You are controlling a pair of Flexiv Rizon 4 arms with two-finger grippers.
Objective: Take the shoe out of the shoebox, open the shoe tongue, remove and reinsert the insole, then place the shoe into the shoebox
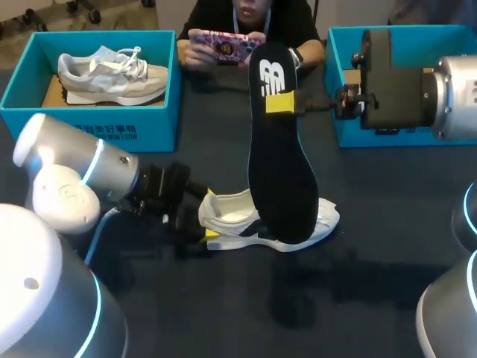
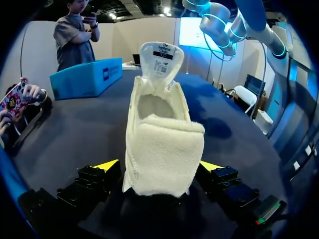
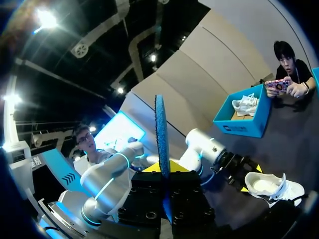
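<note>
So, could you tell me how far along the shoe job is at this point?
Done: the white fabric sneaker is out on the dark table, tongue open, black foam insole removed. In hand: the right hand holds that insole above it; the left hand grips the heel. Left: reinsert it, then return the sneaker to a blue cardboard shoebox.
</note>
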